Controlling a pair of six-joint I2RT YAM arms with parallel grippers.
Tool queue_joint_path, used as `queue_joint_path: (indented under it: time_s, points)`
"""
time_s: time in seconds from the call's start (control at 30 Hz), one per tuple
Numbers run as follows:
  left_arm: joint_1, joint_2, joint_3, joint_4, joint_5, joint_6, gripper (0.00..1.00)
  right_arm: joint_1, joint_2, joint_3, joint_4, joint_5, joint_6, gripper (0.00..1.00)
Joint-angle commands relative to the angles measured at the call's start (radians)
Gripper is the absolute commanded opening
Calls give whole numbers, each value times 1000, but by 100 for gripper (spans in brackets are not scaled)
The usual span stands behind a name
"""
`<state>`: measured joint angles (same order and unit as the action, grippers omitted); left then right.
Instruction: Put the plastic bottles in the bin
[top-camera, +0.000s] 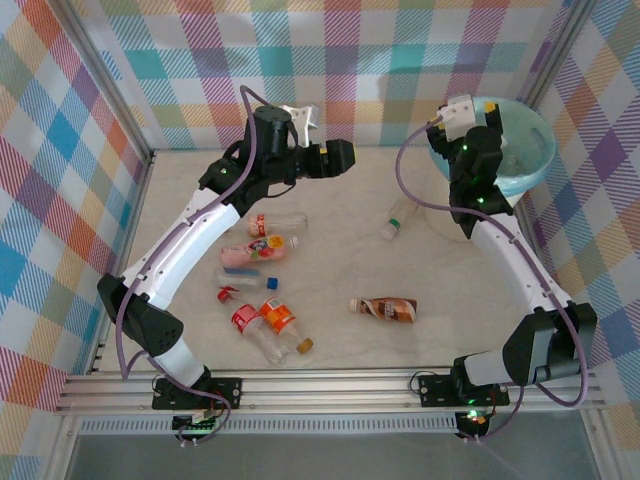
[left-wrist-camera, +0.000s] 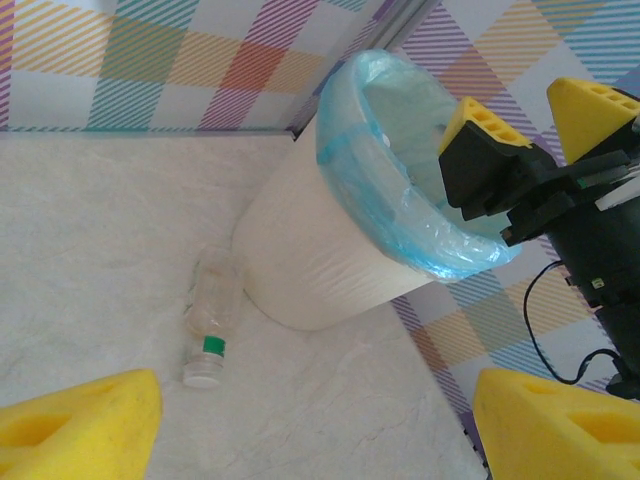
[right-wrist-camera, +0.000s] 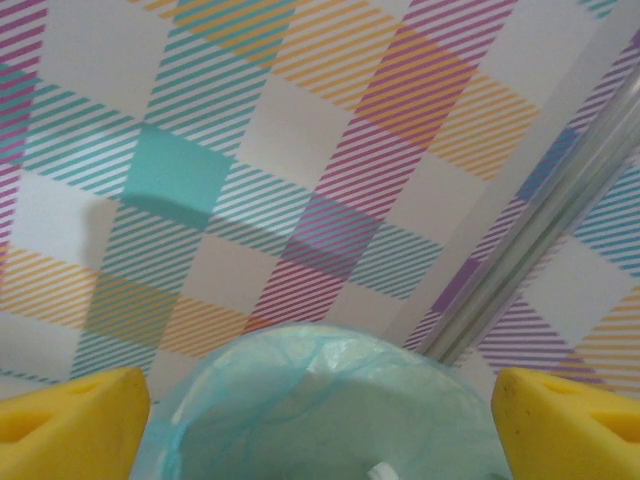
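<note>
The bin (top-camera: 540, 150) sits straight beneath the right claw (left-wrist-camera: 535, 122), its blue-green liner spreading out below the yellow pads (right-wrist-camera: 70, 415). That looks like a drop position, hung over the mouth so anything let go falls inside. The jaws stand wide apart with nothing between them, and they touch nothing. There's a small pale shape down in the liner, too little of it to name.

Ahead of the left claw (left-wrist-camera: 318, 425) and lower down, a green-capped bottle (left-wrist-camera: 208, 335) lies on its side just beside the bin's wall, apart from both claws. The left claw's jaws are spread wide as well and carry nothing. It hovers facing the bin, which I'd read as lining up on that bottle.

Behind the left claw, under its arm, a cluster of bottles (top-camera: 262, 275) lies on the table (top-camera: 450, 270). A brown bottle (top-camera: 385, 309) lies alone, well apart from either claw.
</note>
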<state>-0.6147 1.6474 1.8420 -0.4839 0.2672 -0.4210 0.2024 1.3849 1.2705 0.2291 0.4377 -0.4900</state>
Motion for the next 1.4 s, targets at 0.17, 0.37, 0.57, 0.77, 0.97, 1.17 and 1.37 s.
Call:
queue_joint_path:
  time_s: [0.17,0.37,0.57,0.77,0.97,1.17,1.37]
  points:
    - [-7,-98,8,-109,-140,142,84,27,-53,246,-463,-298,287,86]
    - [13,-233,-64,-154,-276,237,86,37,-19,498,-840,-559,467,83]
    - [40,-378,-221,-207,-364,253,86,94,-55,400,-873,-748,567,79]
    - [81,-529,-445,-262,-395,187,86,259,-72,159,-754,-750,554,78]
    - [162,-699,-655,-326,-416,110,87,467,37,79,-720,-670,644,81]
    - [207,-818,-772,-378,-476,60,88,641,151,4,-689,-600,781,81]
    - [208,-880,-820,-363,-576,106,90,762,297,32,-703,-590,809,81]
